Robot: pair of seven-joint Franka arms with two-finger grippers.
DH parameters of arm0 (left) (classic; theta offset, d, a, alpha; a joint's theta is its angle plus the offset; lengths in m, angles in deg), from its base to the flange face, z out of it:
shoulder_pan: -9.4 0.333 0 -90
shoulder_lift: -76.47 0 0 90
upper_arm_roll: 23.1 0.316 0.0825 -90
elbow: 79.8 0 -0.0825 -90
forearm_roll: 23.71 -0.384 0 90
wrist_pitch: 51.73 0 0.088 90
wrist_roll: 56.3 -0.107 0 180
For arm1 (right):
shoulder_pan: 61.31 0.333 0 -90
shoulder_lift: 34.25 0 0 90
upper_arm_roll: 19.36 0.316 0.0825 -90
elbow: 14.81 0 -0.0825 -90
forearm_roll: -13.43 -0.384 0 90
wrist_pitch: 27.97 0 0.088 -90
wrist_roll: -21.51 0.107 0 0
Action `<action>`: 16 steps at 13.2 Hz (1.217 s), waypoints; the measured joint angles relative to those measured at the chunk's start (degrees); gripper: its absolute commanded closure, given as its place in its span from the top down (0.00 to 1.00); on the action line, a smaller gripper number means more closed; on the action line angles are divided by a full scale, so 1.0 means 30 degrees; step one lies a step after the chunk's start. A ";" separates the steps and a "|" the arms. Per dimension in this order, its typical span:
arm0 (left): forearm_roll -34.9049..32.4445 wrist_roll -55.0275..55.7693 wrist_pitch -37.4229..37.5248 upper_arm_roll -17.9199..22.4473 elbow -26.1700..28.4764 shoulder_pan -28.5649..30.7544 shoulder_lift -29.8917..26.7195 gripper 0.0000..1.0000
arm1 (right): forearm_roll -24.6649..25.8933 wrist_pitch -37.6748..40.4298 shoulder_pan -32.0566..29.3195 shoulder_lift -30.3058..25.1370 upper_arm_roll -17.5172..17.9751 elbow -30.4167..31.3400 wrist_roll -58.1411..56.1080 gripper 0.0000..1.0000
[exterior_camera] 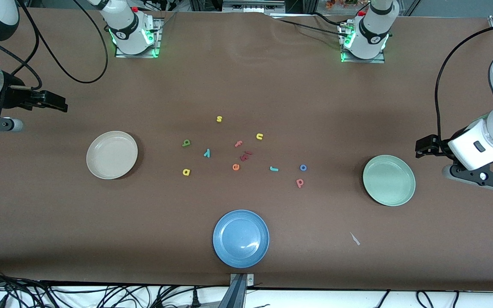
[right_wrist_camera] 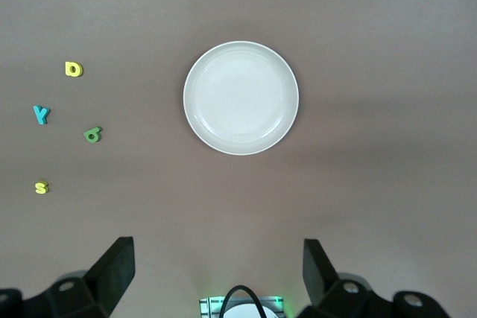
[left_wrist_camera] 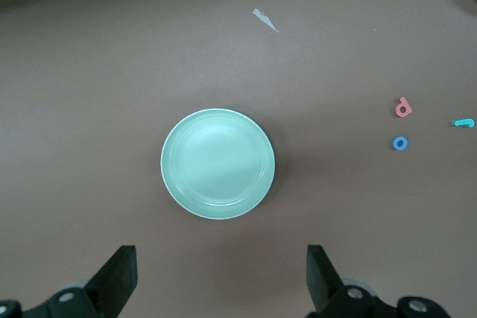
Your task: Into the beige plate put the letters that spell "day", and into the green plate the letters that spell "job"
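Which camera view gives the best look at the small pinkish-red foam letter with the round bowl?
The left wrist view: the small pinkish-red foam letter with the round bowl shows larger there, its bowl and stem distinct, beside the blue ring letter. The front view shows it too, but tinier. The right wrist view does not show it.

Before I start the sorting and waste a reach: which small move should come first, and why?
Probably bring the right tool, open and empty near the beige plate, toward the green letter. All three plates are empty, and the green letter, teal "y" and yellow letter lie toward that plate's end. The left tool waits, open, near the green plate.
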 measured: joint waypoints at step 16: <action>0.0275 -0.0001 0.0000 0.0000 0.0006 -0.0003 0.0003 1.00 | 0.0000 -0.0002 -0.0020 0.0001 0.0000 -0.0001 -0.0228 1.00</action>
